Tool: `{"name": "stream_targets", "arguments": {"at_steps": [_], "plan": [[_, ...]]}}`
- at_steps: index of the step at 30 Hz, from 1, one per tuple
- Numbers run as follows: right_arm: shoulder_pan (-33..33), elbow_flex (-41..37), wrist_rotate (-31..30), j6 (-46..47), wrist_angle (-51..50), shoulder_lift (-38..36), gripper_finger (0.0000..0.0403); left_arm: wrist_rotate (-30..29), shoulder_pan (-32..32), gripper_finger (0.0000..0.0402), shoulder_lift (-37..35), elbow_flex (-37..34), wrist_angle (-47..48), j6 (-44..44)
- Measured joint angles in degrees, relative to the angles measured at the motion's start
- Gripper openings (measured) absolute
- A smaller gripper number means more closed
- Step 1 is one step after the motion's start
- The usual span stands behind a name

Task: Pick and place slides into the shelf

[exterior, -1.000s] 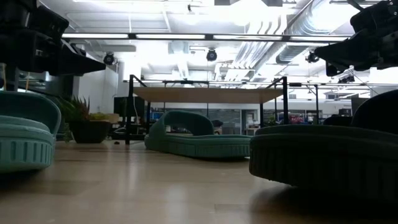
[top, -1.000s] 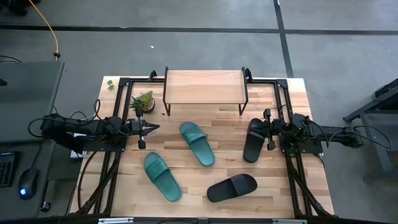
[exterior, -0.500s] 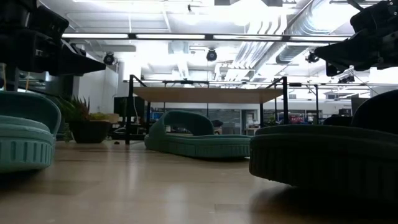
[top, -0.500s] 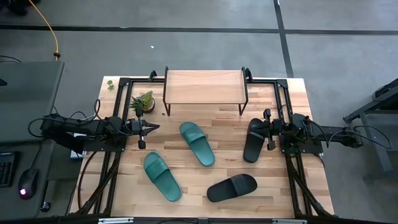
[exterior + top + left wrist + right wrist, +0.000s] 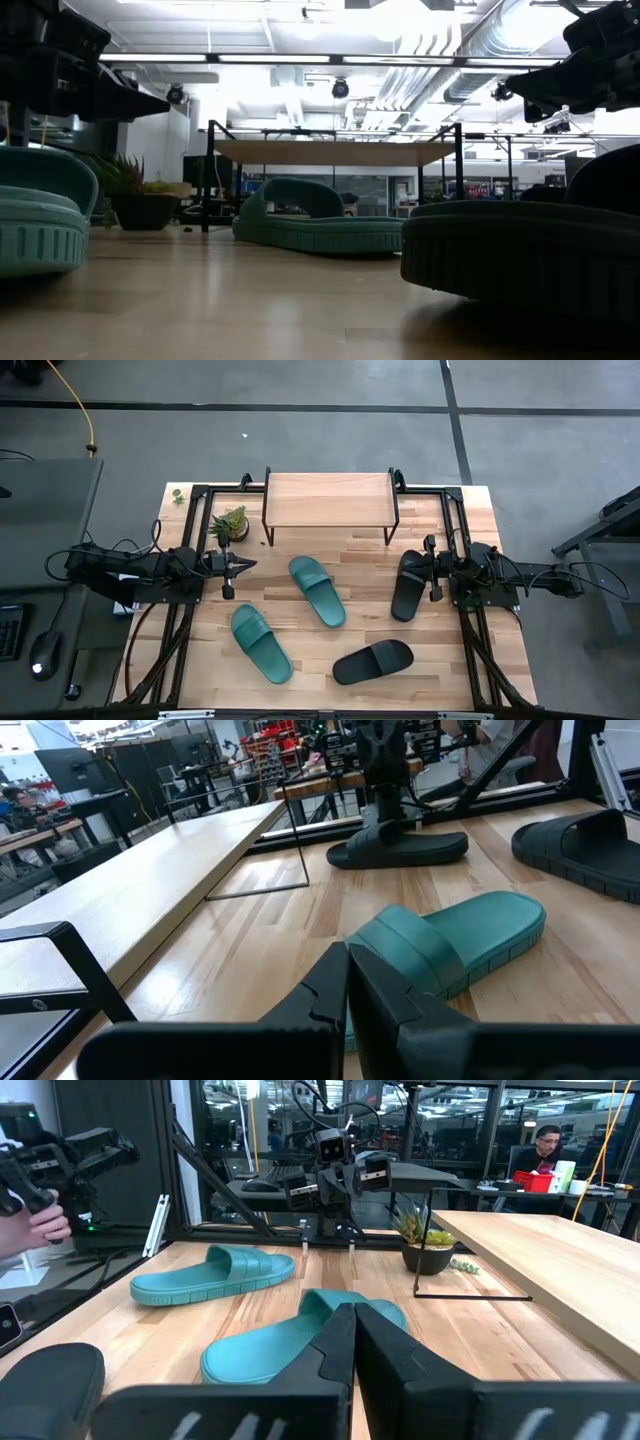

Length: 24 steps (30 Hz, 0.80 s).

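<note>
Nothing placed yet — light wooden plank shelf on black metal legs (image 5: pixel 327 499) is bare. Two teal rubber slides (image 5: pixel 317 590) (image 5: pixel 261 644) and two black rubber slides (image 5: pixel 409 584) (image 5: pixel 373 661) lie on the table. Left gripper (image 5: pixel 251 565) and right gripper (image 5: pixel 402 567) closed, empty — all four left.

The high camera hangs far above and looks straight down on the whole table (image 5: pixel 330 650), both arms and the floor around. The low camera sits at tabletop level, very near a teal slide (image 5: pixel 40 225) and a black slide (image 5: pixel 520 255), facing level across to the shelf (image 5: pixel 330 152). The left wrist camera looks out past the left gripper (image 5: pixel 347 982), whose jaws are pressed together; beyond the jaws lie a teal slide (image 5: pixel 450 942) and the right arm. The right wrist camera looks past the right gripper (image 5: pixel 354 1342), jaws likewise together, toward the left arm. Both wrist views share the middle teal slide and the shelf.
</note>
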State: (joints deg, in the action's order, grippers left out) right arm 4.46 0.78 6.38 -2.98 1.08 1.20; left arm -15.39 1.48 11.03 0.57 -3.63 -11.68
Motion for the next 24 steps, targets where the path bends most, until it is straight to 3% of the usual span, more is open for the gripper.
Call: {"name": "stream_targets", "arguments": {"at_steps": [14, 18, 24], "plan": [[-0.01, 0.00, 0.00, 0.00, -0.02, -0.01, 0.0000, 0.82, 0.00, 0.0003, 0.00, 0.00, -1.22, 0.99], [0.00, -0.01, 0.00, -0.03, 0.00, 0.00, 0.0000, -1.49, 0.00, 0.0003, -0.04, 0.01, -2.95, 1.00], [-0.01, -0.04, 0.05, -8.00, 0.77, 0.00, 0.0000, -2.19, 0.00, 0.0003, -0.04, 0.01, -3.83, -0.02]]}}
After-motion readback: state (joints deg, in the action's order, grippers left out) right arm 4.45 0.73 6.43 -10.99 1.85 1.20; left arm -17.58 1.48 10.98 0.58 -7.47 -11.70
